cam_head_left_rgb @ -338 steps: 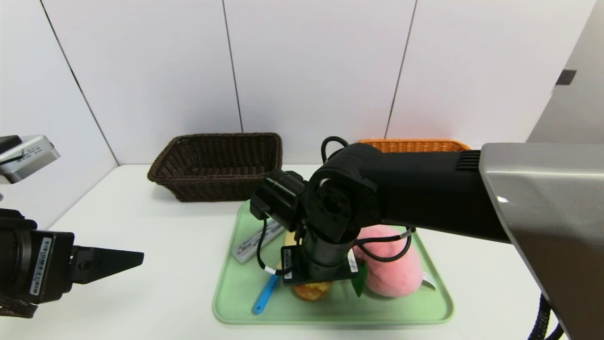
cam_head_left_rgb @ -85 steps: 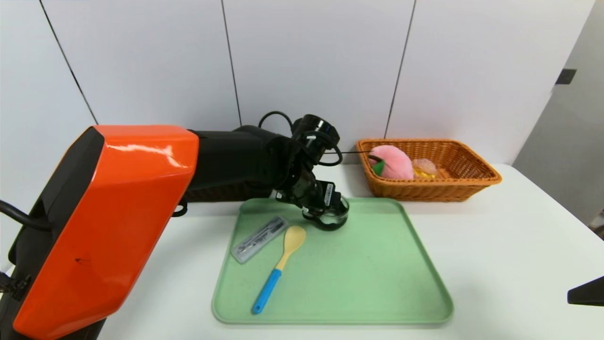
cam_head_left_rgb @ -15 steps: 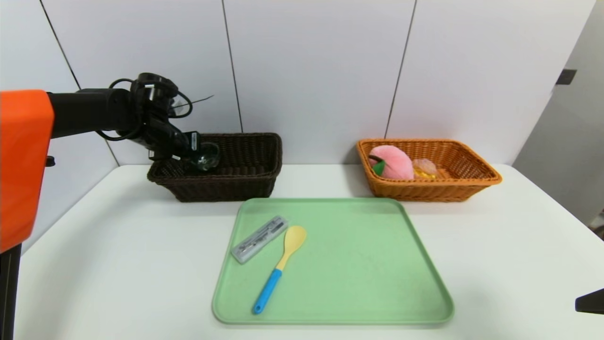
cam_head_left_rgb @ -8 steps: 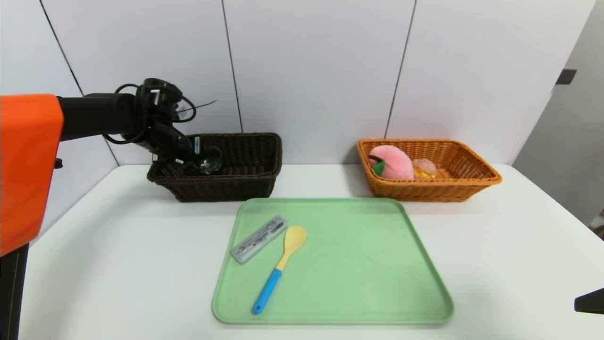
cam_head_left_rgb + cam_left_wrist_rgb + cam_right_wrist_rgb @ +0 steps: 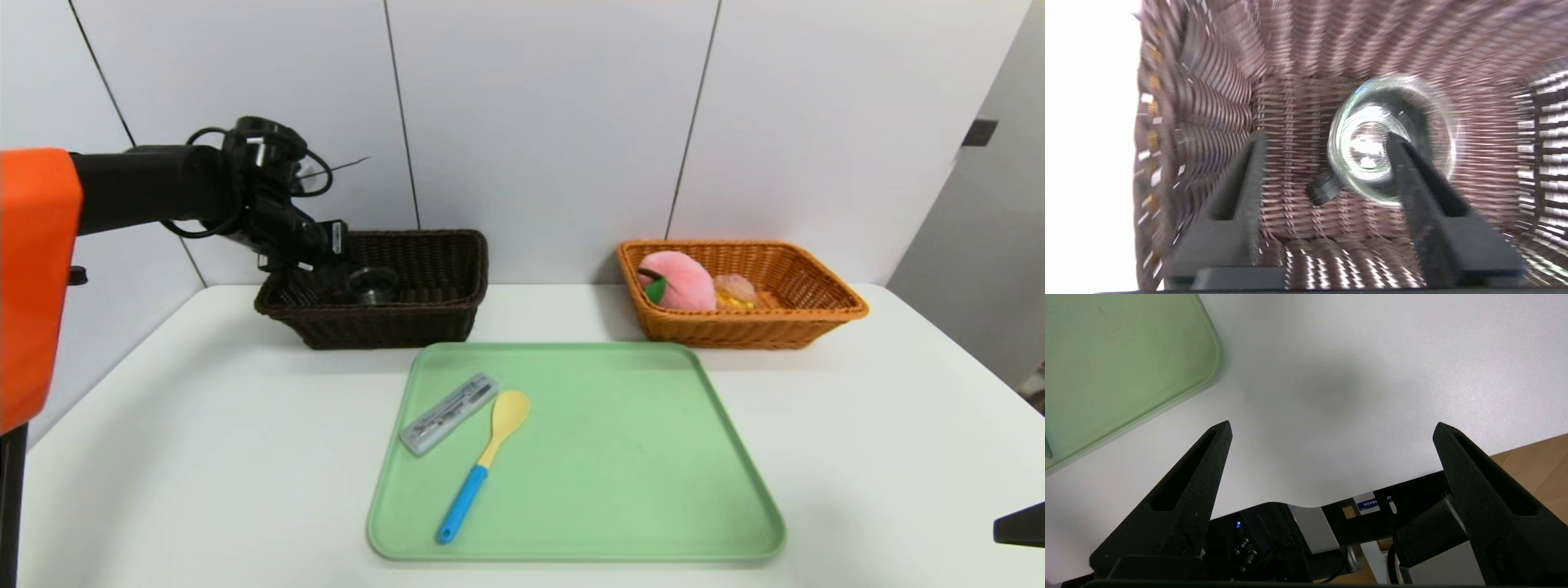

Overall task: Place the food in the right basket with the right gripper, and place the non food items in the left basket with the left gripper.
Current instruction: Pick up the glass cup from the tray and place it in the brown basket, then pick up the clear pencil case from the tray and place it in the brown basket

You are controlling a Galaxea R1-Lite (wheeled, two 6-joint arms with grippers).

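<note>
We have the white table carrying everything, and in the middle of it the green tray, which reads as the sorting station: whatever lies on it is yet to be dealt with. At the far right sits the orange basket, the home for food, and it holds the pink plush peach with a smaller yellowish food item beside it, so we judge the food side done. At the far left stands the dark brown basket, the place for non-food, and the left gripper hangs low over its left half.

Inside that basket lies a small glass jar, mouth up on the woven floor. The left claw's fingers are spread apart, grasping nothing; one finger overlaps the jar in the left wrist view, though we cannot tell if it touches. We read this as the let-go.

On the tray's left part lie a clear plastic case and, just right of it, a spoon with yellow bowl and blue handle. We'd call those the remaining work.

The right gripper is parked off the near right corner, splayed wide, holding nothing.
</note>
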